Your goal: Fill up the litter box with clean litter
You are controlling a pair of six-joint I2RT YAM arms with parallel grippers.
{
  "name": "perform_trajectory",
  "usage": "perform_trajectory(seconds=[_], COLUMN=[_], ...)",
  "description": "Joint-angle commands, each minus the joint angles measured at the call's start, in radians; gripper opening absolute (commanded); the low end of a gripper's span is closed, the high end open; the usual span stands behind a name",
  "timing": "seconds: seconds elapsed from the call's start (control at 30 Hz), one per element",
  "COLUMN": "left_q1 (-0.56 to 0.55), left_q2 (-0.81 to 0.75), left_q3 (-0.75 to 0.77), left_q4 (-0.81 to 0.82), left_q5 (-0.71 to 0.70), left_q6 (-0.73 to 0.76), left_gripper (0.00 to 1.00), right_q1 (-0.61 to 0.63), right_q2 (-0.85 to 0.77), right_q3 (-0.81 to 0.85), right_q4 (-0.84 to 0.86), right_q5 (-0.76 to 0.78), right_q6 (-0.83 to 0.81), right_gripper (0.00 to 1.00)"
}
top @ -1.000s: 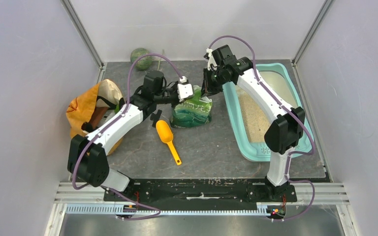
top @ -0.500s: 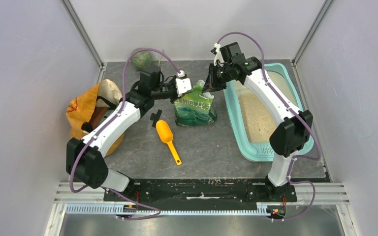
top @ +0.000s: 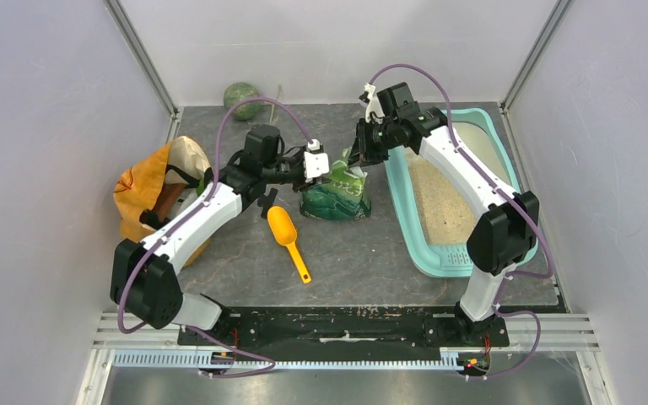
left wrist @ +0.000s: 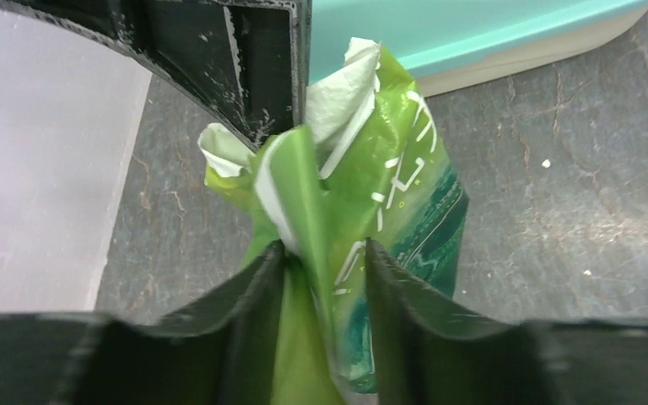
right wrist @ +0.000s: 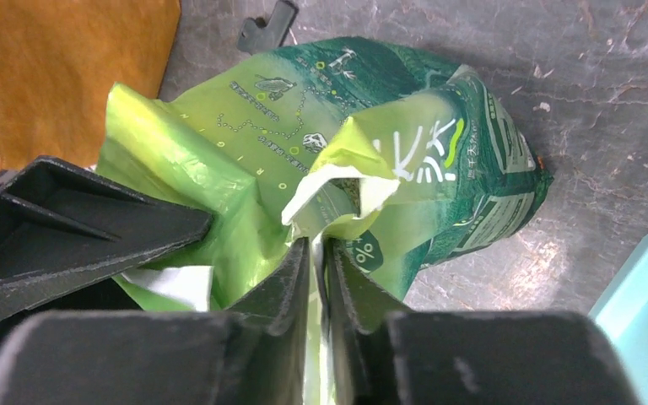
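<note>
The green printed pouch point(top: 333, 194) stands on the grey table between both arms, its top crumpled. My left gripper point(top: 325, 164) is partly open around the pouch's upper left edge; in the left wrist view point(left wrist: 325, 249) green film point(left wrist: 388, 169) fills the gap between the jaws. My right gripper point(top: 356, 156) is shut on the upper right edge; in the right wrist view point(right wrist: 316, 245) the jaws pinch a thin fold of the pouch point(right wrist: 405, 169). The light-teal litter box point(top: 401, 202) lies to the right of the pouch, with pale beige litter point(top: 439, 202) on its floor.
An orange scoop point(top: 287, 232) lies in front of the pouch, with a small black part point(top: 267, 201) beside it. An orange sack point(top: 156, 190) sits at the left under my left arm. A green round thing point(top: 242, 97) rests at the back wall. The enclosure walls stand close on both sides.
Both grippers lifted the pouch top and shifted it slightly right, then came back down a little. The pouch top is lower and more crumpled now.
</note>
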Motion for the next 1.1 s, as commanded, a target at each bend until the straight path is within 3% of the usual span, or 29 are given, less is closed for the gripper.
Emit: perform_trajectory(seconds=[0.0,0.13,0.2,0.33,0.57,0.77,0.97,1.07], left_q1=[0.000,0.011,0.026,0.067,0.162,0.285,0.346,0.379], left_q2=[-0.064,-0.102,-0.120,-0.162,-0.307,-0.447,-0.343,-0.263], left_q3=[0.063,0.083,0.091,0.089,0.050,-0.042,-0.008,0.016], left_q4=[-0.050,-0.060,-0.063,-0.064,-0.102,-0.279,-0.566,-0.635], left_q5=[-0.036,-0.065,-0.078,-0.080,-0.100,-0.090,-0.083,-0.066], left_q6=[-0.057,-0.065,-0.077,-0.092,-0.200,-0.316,-0.345,-0.380], left_gripper=[0.53,0.64,0.75,0.81,0.81,0.79,0.76,0.74], right_q1=[0.006,0.005,0.005,0.006,0.000,-0.002,-0.010,-0.012], right_q2=[-0.041,-0.063,-0.070,-0.075,-0.088,-0.102,-0.112,-0.128], right_q3=[0.082,0.074,0.069,0.071,0.075,0.069,0.069,0.060], right_q4=[0.067,0.051,0.045,0.029,0.001,0.008,0.007,0.007], right_q5=[-0.010,0.019,0.031,0.065,0.173,0.164,0.174,0.166], right_q6=[-0.019,-0.037,-0.050,-0.064,-0.076,-0.075,-0.088,-0.091], right_gripper=[0.26,0.41,0.41,0.45,0.62,0.68,0.84,0.86])
